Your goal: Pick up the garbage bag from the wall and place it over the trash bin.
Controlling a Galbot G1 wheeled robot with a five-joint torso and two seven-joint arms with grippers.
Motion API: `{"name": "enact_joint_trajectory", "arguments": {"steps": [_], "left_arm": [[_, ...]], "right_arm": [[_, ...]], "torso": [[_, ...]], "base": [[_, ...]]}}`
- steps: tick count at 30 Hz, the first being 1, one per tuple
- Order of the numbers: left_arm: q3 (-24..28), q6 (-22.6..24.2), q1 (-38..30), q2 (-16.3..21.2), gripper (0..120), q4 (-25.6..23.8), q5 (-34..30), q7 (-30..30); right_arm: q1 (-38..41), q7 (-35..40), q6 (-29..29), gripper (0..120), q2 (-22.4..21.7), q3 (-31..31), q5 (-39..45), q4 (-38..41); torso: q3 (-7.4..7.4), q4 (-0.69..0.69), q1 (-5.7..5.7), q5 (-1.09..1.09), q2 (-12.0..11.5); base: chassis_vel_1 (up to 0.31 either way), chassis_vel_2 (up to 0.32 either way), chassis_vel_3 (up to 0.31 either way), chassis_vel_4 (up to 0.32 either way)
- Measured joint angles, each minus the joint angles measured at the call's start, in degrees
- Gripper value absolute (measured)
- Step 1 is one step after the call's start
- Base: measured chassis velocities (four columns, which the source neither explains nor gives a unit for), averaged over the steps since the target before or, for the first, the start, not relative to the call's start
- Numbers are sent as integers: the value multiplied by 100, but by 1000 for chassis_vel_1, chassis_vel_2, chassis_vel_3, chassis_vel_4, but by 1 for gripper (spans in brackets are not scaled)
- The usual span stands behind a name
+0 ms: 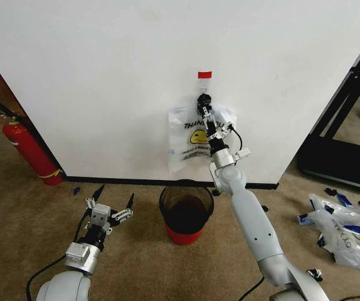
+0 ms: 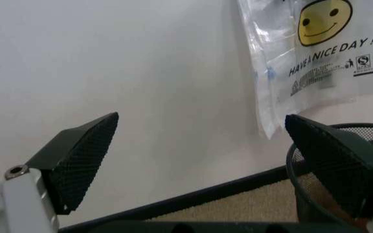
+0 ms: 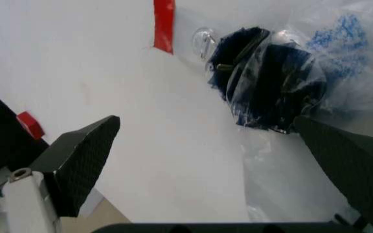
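Note:
The garbage bag (image 1: 192, 139) hangs on the white wall (image 1: 105, 75) from a clear hook (image 1: 204, 98) under a red tape strip (image 1: 204, 74). It is printed with a yellow smiley. My right gripper (image 1: 209, 118) is raised against the bag's top, just below the hook. In the right wrist view the right gripper (image 3: 219, 165) is open, with the bag's bunched dark handles (image 3: 271, 82) just ahead of its fingers. The trash bin (image 1: 186, 210) stands on the carpet under the bag. My left gripper (image 1: 114, 195) hangs low and open to the bin's left; in the left wrist view the left gripper (image 2: 206, 155) faces the wall.
A red fire extinguisher (image 1: 32, 150) leans at the wall's left end. More printed bags (image 1: 349, 229) lie on the carpet at the right, near a black frame (image 1: 346, 119). A black baseboard (image 2: 193, 199) runs along the wall's foot.

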Motion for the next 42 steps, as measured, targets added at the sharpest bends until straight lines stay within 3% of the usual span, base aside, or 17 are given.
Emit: {"name": "enact_joint_trajectory", "arguments": {"steps": [15, 42], "left_arm": [[13, -15, -13, 22, 100, 49, 1, 16], [31, -136, -84, 7, 100, 220, 8, 25]], "right_arm": [[-204, -462, -155, 100, -85, 59, -38, 145], [193, -544, -45, 100, 41, 232, -275, -783]], "torso": [[0, 0, 0, 0, 0], [0, 0, 0, -1, 0]], "base": [[0, 0, 0, 0], [0, 0, 0, 0]]}}
